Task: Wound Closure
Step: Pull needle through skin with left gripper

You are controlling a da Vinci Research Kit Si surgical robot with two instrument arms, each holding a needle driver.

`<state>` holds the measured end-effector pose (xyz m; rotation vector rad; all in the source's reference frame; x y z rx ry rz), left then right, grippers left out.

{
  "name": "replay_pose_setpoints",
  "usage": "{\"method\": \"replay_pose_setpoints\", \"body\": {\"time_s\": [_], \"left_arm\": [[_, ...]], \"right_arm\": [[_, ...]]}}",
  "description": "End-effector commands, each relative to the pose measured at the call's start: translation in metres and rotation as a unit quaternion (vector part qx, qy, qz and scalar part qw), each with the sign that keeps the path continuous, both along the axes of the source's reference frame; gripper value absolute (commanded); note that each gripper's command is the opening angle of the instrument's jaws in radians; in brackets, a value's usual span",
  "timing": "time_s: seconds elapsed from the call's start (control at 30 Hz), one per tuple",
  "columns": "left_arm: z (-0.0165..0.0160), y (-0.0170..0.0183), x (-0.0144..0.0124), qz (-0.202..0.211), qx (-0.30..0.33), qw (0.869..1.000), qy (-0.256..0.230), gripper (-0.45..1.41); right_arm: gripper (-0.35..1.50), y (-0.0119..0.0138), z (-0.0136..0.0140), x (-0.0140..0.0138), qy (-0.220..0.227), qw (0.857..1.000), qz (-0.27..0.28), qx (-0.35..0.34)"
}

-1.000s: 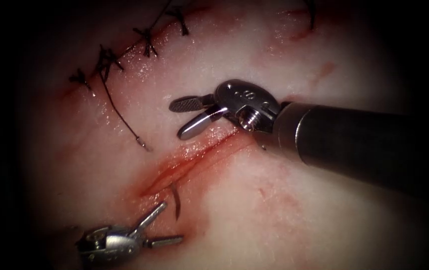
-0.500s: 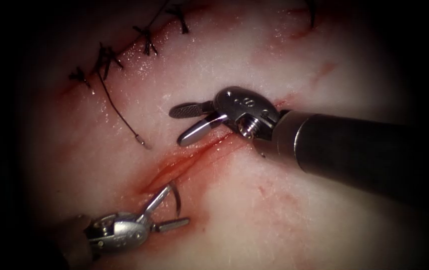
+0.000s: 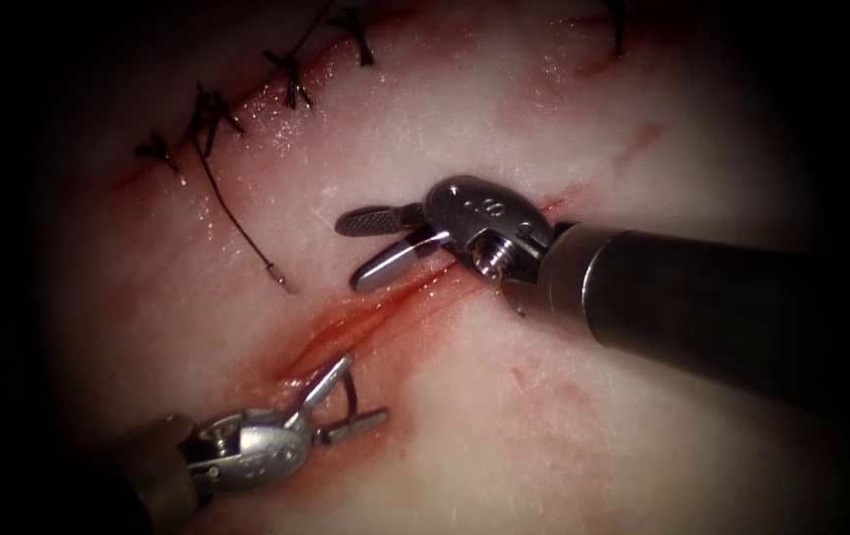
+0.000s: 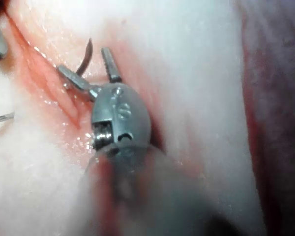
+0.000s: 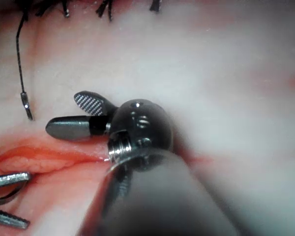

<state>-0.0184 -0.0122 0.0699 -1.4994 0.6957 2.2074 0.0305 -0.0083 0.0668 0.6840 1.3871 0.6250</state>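
At six o'clock of the red open cut (image 3: 375, 315): dark curved steel needle (image 3: 351, 394), standing in tissue.
Straddled, ungripped, by the left silver needle driver (image 3: 346, 394), jaws agape; right silver needle driver (image 3: 366, 246) open, empty; black knotted stitches (image 3: 209, 117) placed at eleven o'clock, this stretch unclosed.

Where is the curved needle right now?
In the endoscope view, the needle pokes out of the tissue just right of the cut's lower end, between the left claw's open jaws, which hold nothing.

Needle (image 3: 351, 394): you see just a short arc between the left tool's (image 3: 344, 396) parted jaws and the tail end on the cut's other side; the rest is buried in tissue (image 3: 643, 426).
Thread (image 3: 232, 220): its upper end blurs among dark stitches (image 3: 209, 111).
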Motion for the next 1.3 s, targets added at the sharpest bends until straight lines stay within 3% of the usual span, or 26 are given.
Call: {"method": "replay_pose_setpoints", "body": {"time_s": [0.03,0.07,0.1,0.17,0.27,0.3,0.33,0.4,0.43,0.5,0.57,0.67,0.77,0.87,0.97,1.0,1.17,1.3], "left_arm": [[0.0007,0.0003,-0.0005,0.001,-0.001,1.0,0.0,0.12],[0.0007,0.0004,-0.0005,0.001,0.0,1.0,0.0,0.07],[0.0008,0.0006,-0.0002,0.007,-0.003,1.0,-0.003,-0.12],[0.0008,0.0009,0.0003,0.026,-0.005,0.999,-0.024,-0.45],[0.0007,0.0011,0.0007,0.033,0.008,0.998,-0.047,-0.45],[0.0006,0.0011,0.0009,0.034,0.022,0.997,-0.066,-0.45],[0.0006,0.0011,0.0009,0.034,0.022,0.997,-0.066,-0.45],[0.0004,0.0009,0.0011,0.033,0.054,0.993,-0.102,-0.45],[0.0004,0.0009,0.0011,0.033,0.054,0.993,-0.102,-0.45],[0.0,0.0005,0.001,0.035,0.074,0.989,-0.123,-0.45],[-0.0007,0.0001,0.0007,0.037,0.096,0.985,-0.139,-0.45],[-0.0019,-0.0005,0.0002,0.042,0.133,0.976,-0.168,-0.45],[-0.0032,-0.0009,-0.0001,0.049,0.168,0.966,-0.192,-0.45],[-0.0046,-0.0011,-0.0003,0.052,0.205,0.951,-0.224,-0.45],[-0.0063,-0.0013,-0.0003,0.047,0.268,0.923,-0.27,-0.45],[-0.0063,-0.0013,-0.0003,0.047,0.268,0.923,-0.27,-0.45],[-0.0083,-0.0019,-0.0001,0.066,0.331,0.884,-0.324,-0.45],[-0.0098,-0.0025,0.0001,0.082,0.344,0.872,-0.339,-0.45]], "right_arm": [[0.42,0.0005,0.0003,0.0007,0.0,1.0,0.002,0.0],[0.32,0.0005,0.0003,0.0007,0.0,1.0,0.002,0.0],[0.02,0.0006,0.0003,0.0005,-0.002,1.0,0.003,-0.026],[-0.33,0.0008,0.0,0.0002,-0.008,0.999,0.013,-0.048],[-0.35,0.0011,-0.0006,-0.0002,-0.02,0.997,0.022,-0.066],[-0.06,0.0015,-0.0011,-0.0003,-0.028,0.996,0.027,-0.077],[-0.06,0.0015,-0.0011,-0.0003,-0.028,0.996,0.027,-0.077],[0.57,0.002,-0.0019,-0.0005,-0.034,0.996,0.032,-0.082],[0.57,0.002,-0.0019,-0.0005,-0.034,0.996,0.032,-0.082],[0.98,0.0024,-0.0024,-0.0004,-0.032,0.994,0.031,-0.099],[1.25,0.0026,-0.0028,-0.0003,-0.032,0.993,0.03,-0.112],[1.38,0.0028,-0.0029,-0.0001,-0.033,0.99,0.03,-0.134],[1.4,0.0028,-0.0028,0.0001,-0.028,0.988,0.026,-0.152],[1.13,0.0024,-0.0028,0.0001,-0.006,0.987,0.012,-0.159],[0.44,0.0014,-0.0027,0.0001,0.003,0.987,0.007,-0.163],[0.44,0.0014,-0.0027,0.0001,0.003,0.987,0.007,-0.163],[0.42,0.001,-0.0028,-0.0002,0.002,0.987,-0.001,-0.158],[0.39,0.0,-0.0028,-0.0006,-0.003,0.988,-0.016,-0.151]]}}
